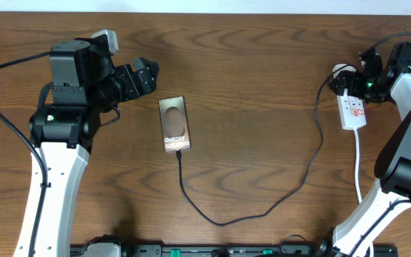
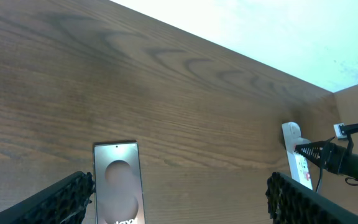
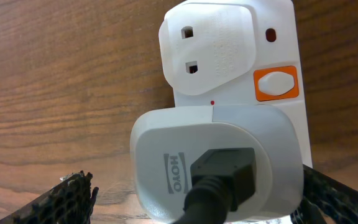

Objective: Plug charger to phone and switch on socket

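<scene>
The bronze phone [image 1: 175,123] lies flat at centre-left, "Galaxy" lettering up. The black charger cable [image 1: 262,210] runs from the phone's near edge in a loop to the white socket strip [image 1: 352,108] at the right. My left gripper [image 1: 145,76] hovers open just left of and behind the phone [image 2: 118,180], nothing between its fingers [image 2: 61,199]. My right gripper [image 1: 354,80] is open at the strip's far end. In the right wrist view its fingers [image 3: 67,199] straddle the charger's white plug [image 3: 213,155], seated in the socket [image 3: 229,56] beside an orange switch [image 3: 276,84].
The strip's white cord [image 1: 357,157] trails toward the front edge along the right arm [image 1: 405,164]. A black arm cable [image 1: 6,71] curves at the far left. The table's back edge meets a pale wall [image 2: 260,31]. A dark rail [image 1: 227,250] lines the front.
</scene>
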Action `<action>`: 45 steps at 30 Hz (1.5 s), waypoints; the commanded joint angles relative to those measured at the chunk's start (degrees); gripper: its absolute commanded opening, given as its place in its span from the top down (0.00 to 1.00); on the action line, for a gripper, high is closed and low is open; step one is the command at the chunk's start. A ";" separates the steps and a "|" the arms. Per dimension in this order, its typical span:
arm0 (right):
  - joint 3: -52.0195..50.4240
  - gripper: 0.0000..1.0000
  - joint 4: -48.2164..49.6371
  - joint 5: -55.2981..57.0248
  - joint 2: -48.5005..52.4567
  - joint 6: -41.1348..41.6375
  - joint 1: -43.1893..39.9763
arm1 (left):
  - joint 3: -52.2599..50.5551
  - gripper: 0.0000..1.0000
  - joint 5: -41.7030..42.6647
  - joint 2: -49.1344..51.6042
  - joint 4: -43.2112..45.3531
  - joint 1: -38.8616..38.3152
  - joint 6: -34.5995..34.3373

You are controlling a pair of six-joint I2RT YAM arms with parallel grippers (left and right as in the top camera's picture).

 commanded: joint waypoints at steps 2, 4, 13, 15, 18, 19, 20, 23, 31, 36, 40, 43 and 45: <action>-2.25 0.06 -1.49 -4.35 0.83 1.51 1.75 | -0.11 0.09 -0.70 -0.35 -0.17 0.28 0.35; -0.81 0.05 -2.38 -3.37 0.76 1.51 0.85 | -0.11 0.09 -0.70 -0.35 -0.17 0.28 0.37; 3.10 0.06 -7.52 -2.89 0.68 0.44 -2.01 | -0.11 0.09 -0.72 -0.35 -0.15 0.28 0.35; 3.10 0.05 -8.11 -2.71 0.68 0.15 -1.99 | -0.11 0.09 -0.70 -0.35 -0.17 0.28 0.37; 3.08 0.05 -8.02 -2.73 0.68 -0.70 -1.84 | -0.11 0.09 -0.70 -0.35 -0.15 0.28 0.35; 3.08 0.05 -7.82 -2.73 0.68 -1.01 -1.84 | -0.11 0.09 -0.70 -0.35 -0.17 0.28 0.37; 3.10 0.05 -7.56 -2.73 0.70 -1.11 -1.81 | -0.11 0.09 -0.70 -0.35 -0.20 0.28 0.35; 3.10 0.04 -6.05 -2.73 0.70 -2.58 -1.77 | -0.11 0.09 -0.72 -0.35 -0.37 0.28 0.35; 3.08 0.02 -3.98 -2.78 0.70 -2.99 -1.77 | -0.11 0.09 -0.72 -0.35 -0.33 0.28 0.35; 3.08 0.03 -5.07 -3.45 0.70 -1.68 -1.62 | -0.11 0.09 -0.72 -0.35 -0.35 0.28 0.35; 2.97 0.03 -5.01 -5.20 0.72 -1.49 -0.79 | -0.11 0.09 -0.70 -0.35 -0.35 0.28 0.35; 2.97 0.03 -4.59 -5.35 0.81 -1.09 0.11 | -0.11 0.09 -0.72 -0.35 -0.39 0.28 0.35; 2.97 0.03 -4.37 -5.35 0.85 -0.39 0.68 | -0.11 0.09 -0.72 -0.35 -0.39 0.28 0.35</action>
